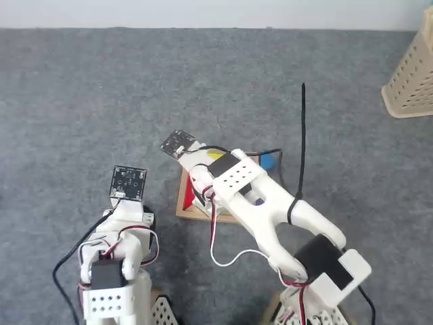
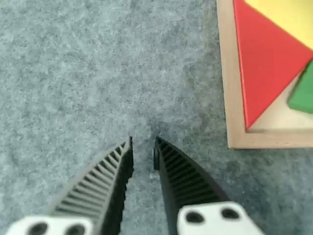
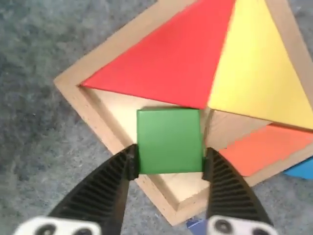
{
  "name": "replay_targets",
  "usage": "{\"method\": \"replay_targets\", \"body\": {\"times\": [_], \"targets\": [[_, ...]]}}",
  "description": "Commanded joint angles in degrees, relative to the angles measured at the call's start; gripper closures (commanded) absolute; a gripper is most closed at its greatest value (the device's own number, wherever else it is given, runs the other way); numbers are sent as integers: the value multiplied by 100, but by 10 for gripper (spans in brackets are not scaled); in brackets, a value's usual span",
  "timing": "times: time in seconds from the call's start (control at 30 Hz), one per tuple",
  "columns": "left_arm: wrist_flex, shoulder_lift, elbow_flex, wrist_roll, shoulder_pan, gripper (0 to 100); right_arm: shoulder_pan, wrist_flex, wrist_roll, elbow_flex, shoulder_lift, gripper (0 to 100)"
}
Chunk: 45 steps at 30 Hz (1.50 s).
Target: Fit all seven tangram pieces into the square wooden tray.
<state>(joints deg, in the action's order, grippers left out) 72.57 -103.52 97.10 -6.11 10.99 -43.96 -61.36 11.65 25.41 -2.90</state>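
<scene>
Currently noted: right gripper [image 3: 169, 162] clamped on the green square [image 3: 168, 139], one finger pressed to each of two opposite edges. Square sits over the bare patch of the wooden tray [image 3: 88, 108], its far edge just against the red triangle [image 3: 166, 63], one corner near the point where red meets the yellow triangle [image 3: 249, 68]. Cannot tell whether it lies flat on the tray floor or hangs just above. An orange piece [image 3: 264, 147] lies in the tray beside that gap; a blue piece [image 3: 301, 169] shows at the tray's far side, in or out I cannot tell. Left gripper [image 2: 143, 147] rests low over the grey carpet [image 2: 73, 73] just beside the tray's rim, fingers slightly parted, grasping nothing. Risks as I judge them: the square's edge looks a shade off parallel with the red triangle's edge, so on release a corner could ride up on red or on the orange piece and leave it cocked. The fingers flank the square inside a tight pocket; spreading them may shove the orange piece or knock the rim. Nothing pins the tray, so any sideways push from the right gripper could slide the whole tray on the carpet and unsettle the seated pieces. A tilted lift-out might also drag the square back out.
</scene>
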Motion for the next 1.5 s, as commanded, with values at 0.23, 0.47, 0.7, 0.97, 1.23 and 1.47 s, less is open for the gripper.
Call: {"method": "replay_targets", "body": {"times": [0.23,0.47,0.7,0.97,1.23,1.47], "targets": [[0,-123,-57,44,-18,929,-4,66,-70,-325,119,838],[0,-123,-57,44,-18,929,-4,136,-70,-246,4,947],[0,-123,-57,44,-18,929,321,400,-62,-352,-646,976],[0,-123,-57,44,-18,929,884,391,-70,-642,-936,979],[0,-123,-57,44,-18,929,910,119,-70,-677,-426,977],[0,-123,-57,44,-18,929,2149,-1200,-26,-659,1367,979]]}}
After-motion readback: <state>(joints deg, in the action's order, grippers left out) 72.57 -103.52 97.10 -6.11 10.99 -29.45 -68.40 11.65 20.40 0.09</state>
